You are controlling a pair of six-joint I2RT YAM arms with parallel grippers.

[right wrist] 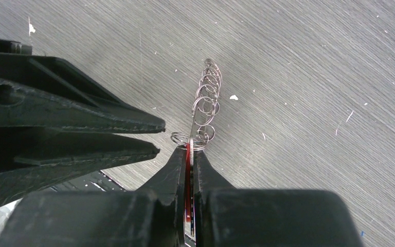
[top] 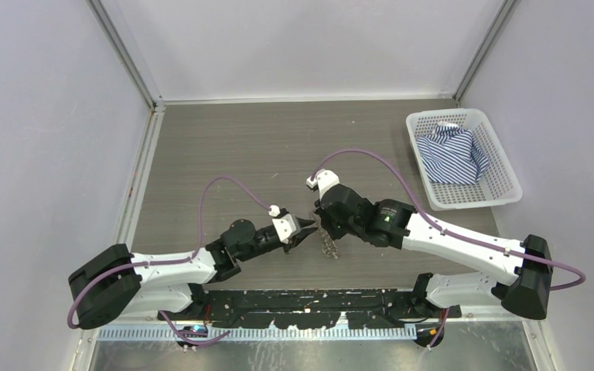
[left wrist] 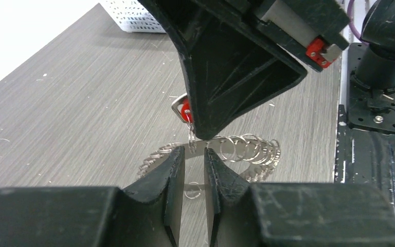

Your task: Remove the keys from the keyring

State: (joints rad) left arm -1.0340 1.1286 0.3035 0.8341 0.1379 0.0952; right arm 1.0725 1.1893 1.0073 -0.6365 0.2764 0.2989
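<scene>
Grey table (top: pixel 240 147), right gripper (right wrist: pixel 190 148) pinching red key (left wrist: pixel 186 110), left gripper (left wrist: pixel 194 154) ajar

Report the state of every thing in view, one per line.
Right gripper: shut on the red-headed key.
Left gripper: open a crack, tips at the keyring, holding nothing.
Keyring: hanging from the red-headed key.
Keys: strung on the keyring.
Basket: upright, holding a striped cloth.

Table's a grey wood-grain top (top: pixel 240 147), a bit scuffed, with little white specks (right wrist: pixel 233 96) scattered around. White basket (top: pixel 476 201) sits at the far right edge, and the bunch of keys (left wrist: pixel 247 149) hangs from the right gripper, clear of the table.
</scene>
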